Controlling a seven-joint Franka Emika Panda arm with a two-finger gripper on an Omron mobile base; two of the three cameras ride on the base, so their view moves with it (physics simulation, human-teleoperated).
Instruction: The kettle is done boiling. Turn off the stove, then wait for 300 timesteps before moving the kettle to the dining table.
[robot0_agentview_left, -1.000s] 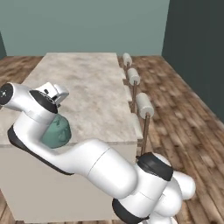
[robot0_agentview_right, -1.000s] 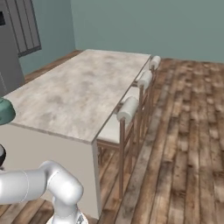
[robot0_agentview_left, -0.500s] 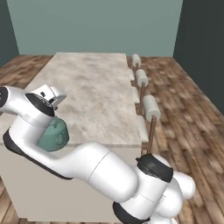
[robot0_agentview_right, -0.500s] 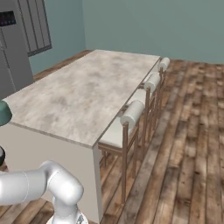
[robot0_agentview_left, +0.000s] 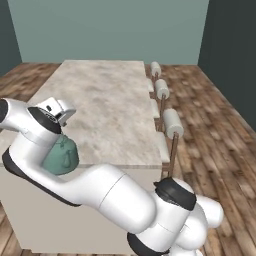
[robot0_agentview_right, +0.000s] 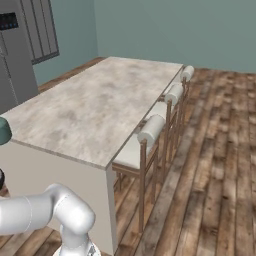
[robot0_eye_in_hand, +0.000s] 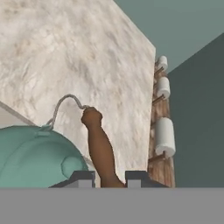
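Note:
The teal-green kettle (robot0_agentview_left: 61, 156) hangs just off the near left corner of the dining table (robot0_agentview_left: 110, 100), about level with its top. In the hand view my gripper (robot0_eye_in_hand: 109, 177) is shut on the kettle's brown handle (robot0_eye_in_hand: 99, 148), with the green body (robot0_eye_in_hand: 35, 157) at lower left below the fingers. A sliver of the kettle (robot0_agentview_right: 4, 131) shows at the left edge of the right base view, beside the table's marbled top (robot0_agentview_right: 95, 105). The table top (robot0_eye_in_hand: 87, 52) spreads out beyond the kettle. The stove is out of view.
Three stools with white roll backs (robot0_agentview_left: 172, 122) line the table's right side, also seen as stools (robot0_agentview_right: 150, 130) and stools (robot0_eye_in_hand: 165, 135). A grey fridge (robot0_agentview_right: 20, 50) stands far left. Wooden floor (robot0_agentview_right: 215, 165) runs to the right of the stools.
The whole picture has shifted: the base has moved and the table now sits more squarely ahead. The kettle stays in the shut gripper at the table's near left corner.

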